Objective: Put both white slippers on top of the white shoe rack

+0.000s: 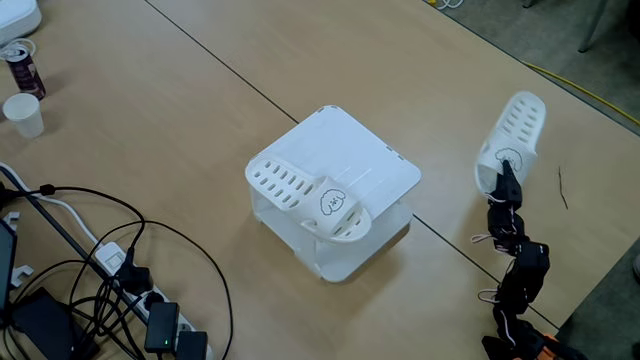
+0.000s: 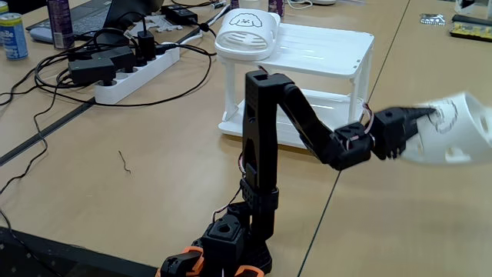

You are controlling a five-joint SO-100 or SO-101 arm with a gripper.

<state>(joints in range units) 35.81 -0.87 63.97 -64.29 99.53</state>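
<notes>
A: Where's your pincer [image 1: 505, 172]?

B: At three o'clock of the white shoe rack [image 1: 380, 165] in a fixed view, well apart from it. You have it clamped on the second slipper [image 1: 517, 132] at its strap, the slipper stretching toward twelve o'clock beyond the fingertips. In a fixed view that slipper [image 2: 461, 131] looks lifted off the worktop [image 2: 138, 169].

A: And the first slipper [image 1: 305, 190]?

B: Lying on the rack's top along its nine o'clock edge, toe overhanging.
</notes>
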